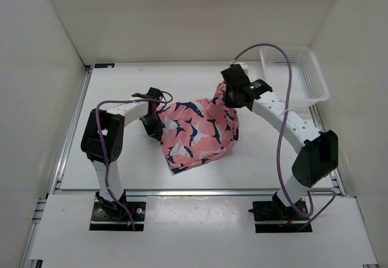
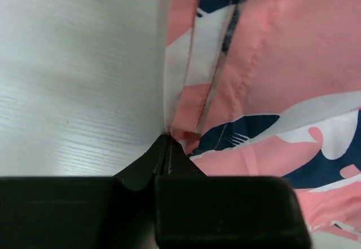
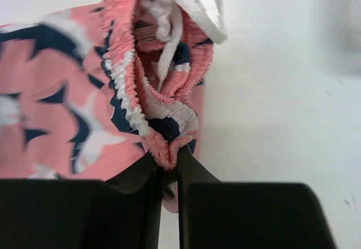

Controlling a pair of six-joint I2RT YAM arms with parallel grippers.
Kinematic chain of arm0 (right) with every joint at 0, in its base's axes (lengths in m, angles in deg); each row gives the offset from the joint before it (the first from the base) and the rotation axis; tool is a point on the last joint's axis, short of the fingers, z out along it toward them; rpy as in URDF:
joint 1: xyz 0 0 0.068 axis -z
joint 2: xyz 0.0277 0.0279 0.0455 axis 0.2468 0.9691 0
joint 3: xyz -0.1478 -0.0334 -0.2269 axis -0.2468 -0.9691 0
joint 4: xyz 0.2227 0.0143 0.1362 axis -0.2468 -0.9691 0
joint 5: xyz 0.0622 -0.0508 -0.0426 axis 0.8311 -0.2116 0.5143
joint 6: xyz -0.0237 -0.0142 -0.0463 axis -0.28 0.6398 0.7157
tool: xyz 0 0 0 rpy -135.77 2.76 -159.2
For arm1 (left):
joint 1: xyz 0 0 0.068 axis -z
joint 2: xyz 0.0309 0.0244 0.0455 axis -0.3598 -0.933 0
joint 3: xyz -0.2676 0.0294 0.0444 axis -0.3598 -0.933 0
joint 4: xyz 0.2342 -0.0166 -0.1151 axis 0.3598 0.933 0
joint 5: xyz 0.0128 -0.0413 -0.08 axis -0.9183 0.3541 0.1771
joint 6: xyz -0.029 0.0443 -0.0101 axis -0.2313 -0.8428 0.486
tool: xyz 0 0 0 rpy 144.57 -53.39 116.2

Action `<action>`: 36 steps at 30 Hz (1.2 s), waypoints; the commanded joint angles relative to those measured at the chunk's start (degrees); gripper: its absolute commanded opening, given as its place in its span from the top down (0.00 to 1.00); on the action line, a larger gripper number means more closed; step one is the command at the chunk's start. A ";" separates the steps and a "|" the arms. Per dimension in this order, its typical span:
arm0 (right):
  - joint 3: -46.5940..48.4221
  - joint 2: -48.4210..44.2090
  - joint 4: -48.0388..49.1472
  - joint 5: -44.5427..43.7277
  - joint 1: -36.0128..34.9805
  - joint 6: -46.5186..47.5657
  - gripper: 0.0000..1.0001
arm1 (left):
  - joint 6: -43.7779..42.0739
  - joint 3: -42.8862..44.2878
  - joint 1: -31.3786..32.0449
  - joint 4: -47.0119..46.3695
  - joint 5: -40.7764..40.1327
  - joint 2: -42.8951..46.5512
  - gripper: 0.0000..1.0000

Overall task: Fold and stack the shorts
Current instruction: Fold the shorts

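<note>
Both grippers pinch the shorts (image 1: 197,131), mid-table.
Top: shorts bunched on table (image 1: 121,159) between the arms, left gripper (image 1: 161,108) at their left edge, right gripper (image 1: 227,96) at far-right corner, basket (image 1: 295,74) beyond. Left wrist: fingers pressed together on hem (image 2: 180,132). Right wrist: fingers clamp gathered waistband (image 3: 163,147), white drawstring (image 3: 176,12) above.

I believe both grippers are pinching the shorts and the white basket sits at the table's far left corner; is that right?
Not quite: the white basket sits at the far right corner, as the top external view shows. The left gripper and right gripper do both pinch the shorts.
</note>
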 commanded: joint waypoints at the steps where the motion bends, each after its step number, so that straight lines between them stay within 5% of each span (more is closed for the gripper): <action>1: 6.29 4.69 -3.54 -2.41 -7.99 2.03 1.00 | -0.55 1.80 0.18 -1.82 1.24 -0.02 0.90; 9: 19.13 16.73 -5.13 -4.88 -23.92 4.75 1.00 | -0.55 1.18 -0.35 -1.82 1.76 0.51 0.90; 21: 25.99 25.62 -4.61 1.44 -26.48 4.22 1.00 | -1.61 0.91 -3.33 1.07 1.76 4.37 0.90; 23: 26.00 25.62 -3.39 4.68 -26.48 4.22 0.77 | -2.22 2.31 -5.43 2.74 1.76 6.12 0.82; 26: 23.46 22.46 -0.92 6.28 -27.01 4.93 0.21 | -3.89 3.81 -7.81 5.73 1.15 9.11 0.72; 29: 20.29 18.51 0.23 6.28 -27.01 4.93 0.14 | -5.47 6.89 -10.98 9.07 0.63 12.90 0.65; 31: 16.97 14.73 0.75 6.28 -27.01 4.23 0.14 | -6.70 9.52 -12.38 10.65 0.62 14.74 0.64; 34: 11.61 9.81 1.89 5.40 -26.49 2.56 0.27 | -7.23 11.81 -12.39 12.50 1.40 16.24 0.73; 36: 8.78 7.18 2.42 4.79 -24.30 1.33 0.62 | -7.23 12.52 -9.86 12.51 3.16 16.24 0.87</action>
